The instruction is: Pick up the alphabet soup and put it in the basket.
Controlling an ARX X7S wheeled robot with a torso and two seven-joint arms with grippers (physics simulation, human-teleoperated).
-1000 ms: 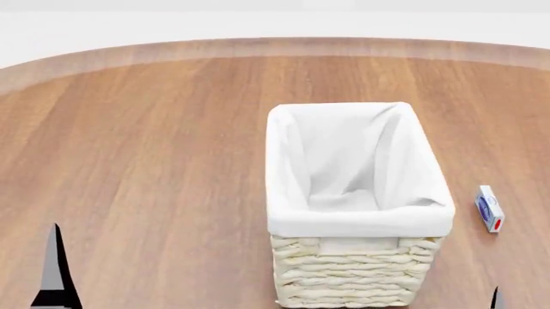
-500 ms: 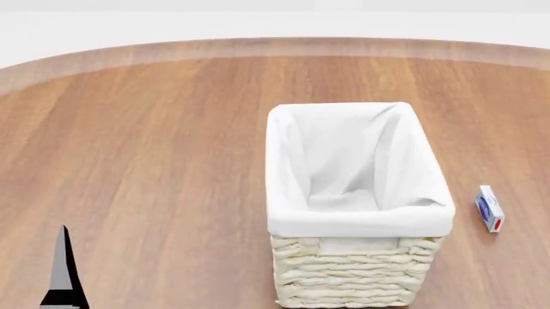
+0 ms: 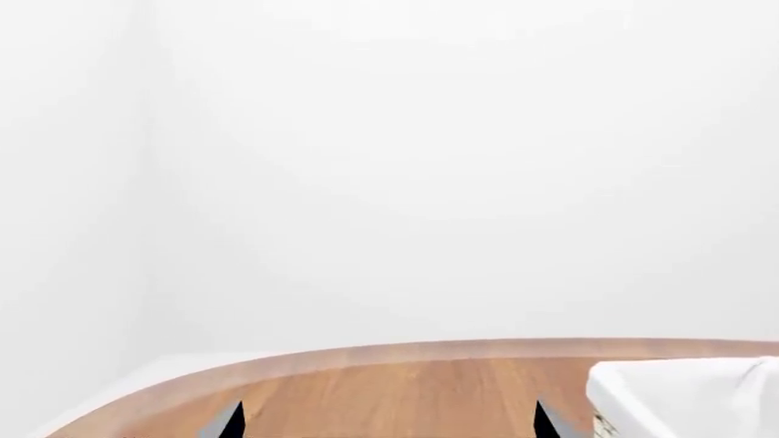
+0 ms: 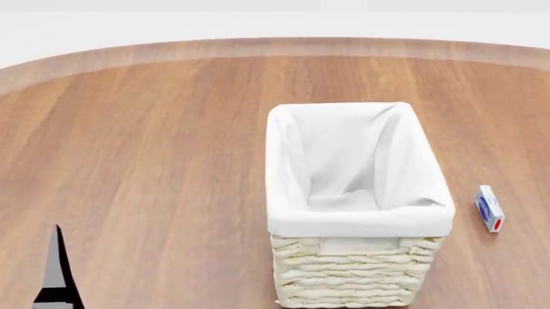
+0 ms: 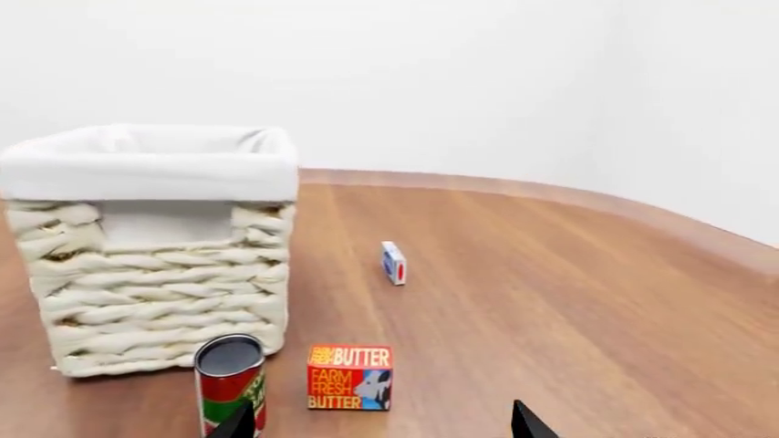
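Observation:
The alphabet soup can shows in the right wrist view. The cream wicker basket (image 4: 359, 222) with a white cloth lining stands upright and empty right of the table's middle. It also shows in the right wrist view (image 5: 159, 292) and at the edge of the left wrist view (image 3: 681, 401). My left gripper (image 3: 387, 422) is open and empty over bare wood. One of its fingertips (image 4: 56, 270) shows at the head view's lower left, far left of the basket. My right gripper (image 5: 383, 424) is open and empty, low near the table's front, facing the basket.
The red-and-green soup can with a dark grey lid (image 5: 232, 383) stands in front of the basket, close to my right gripper's finger. An orange butter box (image 5: 349, 377) stands beside it. A small blue-and-white box (image 4: 489, 208) lies right of the basket, also in the right wrist view (image 5: 392, 263).
The right gripper's fingertip has dropped out of the head view's lower right edge. The left fingertip shifted slightly right and back. The basket and small box have not moved.

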